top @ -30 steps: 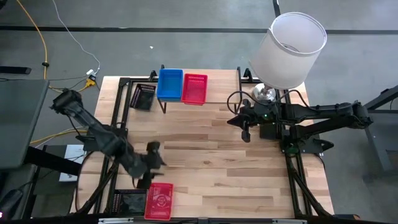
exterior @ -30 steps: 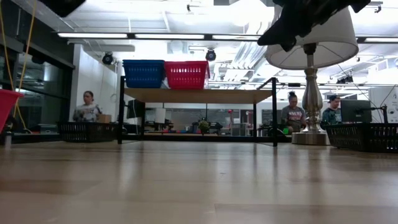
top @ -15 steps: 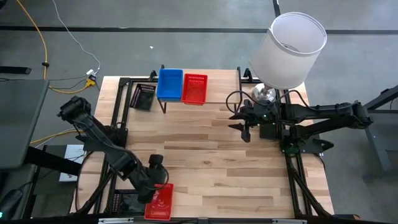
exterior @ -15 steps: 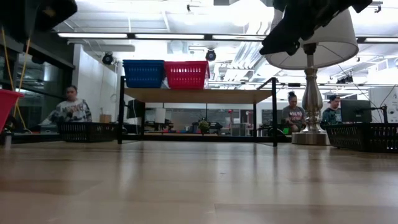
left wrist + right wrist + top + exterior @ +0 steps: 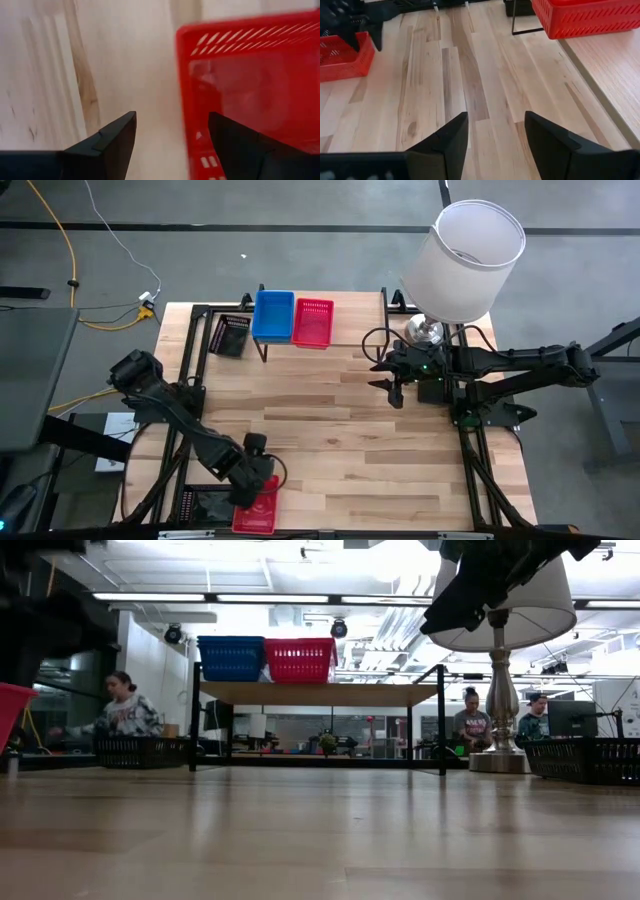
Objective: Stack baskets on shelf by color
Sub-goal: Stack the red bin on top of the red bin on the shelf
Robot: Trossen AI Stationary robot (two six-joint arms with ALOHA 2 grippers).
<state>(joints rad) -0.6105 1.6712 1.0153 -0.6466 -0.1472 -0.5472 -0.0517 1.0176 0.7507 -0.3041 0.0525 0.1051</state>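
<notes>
Comparing this moment with a second ago, we see the left arm has mainly lowered near the near-left corner, and its end effector (image 5: 256, 477) now sits over the edge of the loose red basket (image 5: 257, 507); in its wrist view the open fingers (image 5: 114, 140) straddle that basket's rim, one outside on the wood, one inside the basket (image 5: 250, 85), with nothing gripped yet. We judge this as the approach to a pick, so the next step would be closing on the rim and carrying the basket to the shelf (image 5: 345, 308), where a blue basket (image 5: 273, 314) and a second red one (image 5: 312, 322) already sit side by side on the plank; the loose red one belongs on top of its match. One black basket (image 5: 231, 335) lies on the counter just left of the shelf, another (image 5: 211, 504) beside the loose red one. The right end effector (image 5: 393, 387) has barely shifted and waits open near the lamp (image 5: 462, 265), holding nothing. The counter (image 5: 380, 460) is pale wood planking, bare across its middle. Beyond it, the low view shows a bright workroom with ceiling lights, a person (image 5: 120, 712) standing at the left and others at the right
</notes>
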